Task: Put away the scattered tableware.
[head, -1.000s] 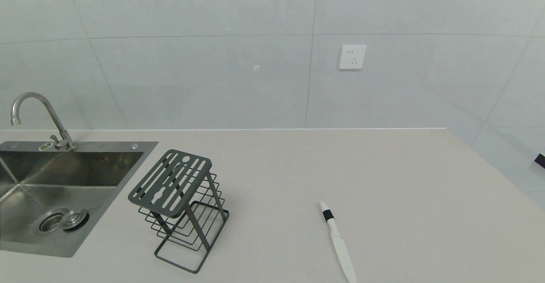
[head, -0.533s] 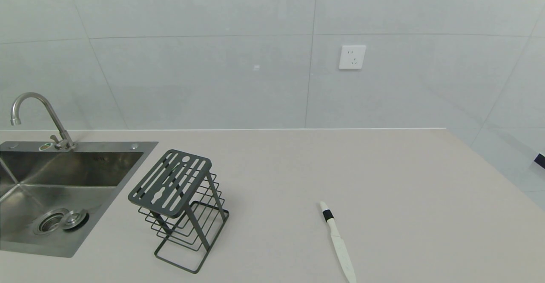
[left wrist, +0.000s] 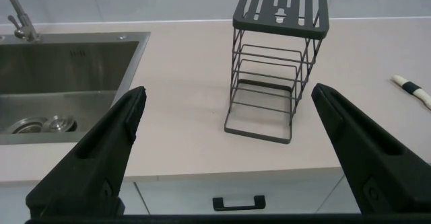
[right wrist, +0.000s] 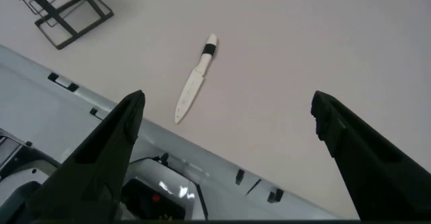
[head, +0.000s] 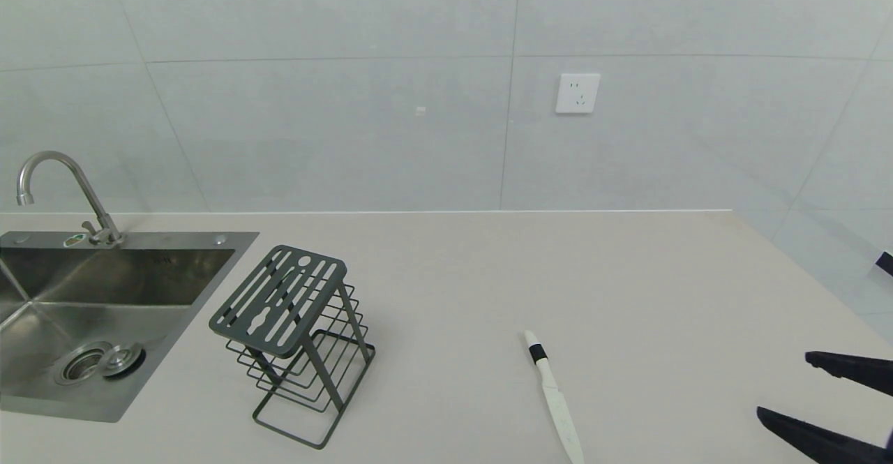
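Pale matte desk (head: 628,289), smooth and flat. Brushed-steel sink (head: 139,268), rectangular, sunk at left. Dark wire rack (head: 289,310), slotted sloping top plate, just beside sink. Black tapered left end effector (left wrist: 227,91) and right end effector (head: 785,387), both spread wide apart. Slim white knife (head: 553,394), black band on handle, flat on desk right of rack, well apart from it.

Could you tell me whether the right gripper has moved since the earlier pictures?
Yes. The right gripper, open, has come in from the right over the countertop, toward the white knife, which lies where it did.
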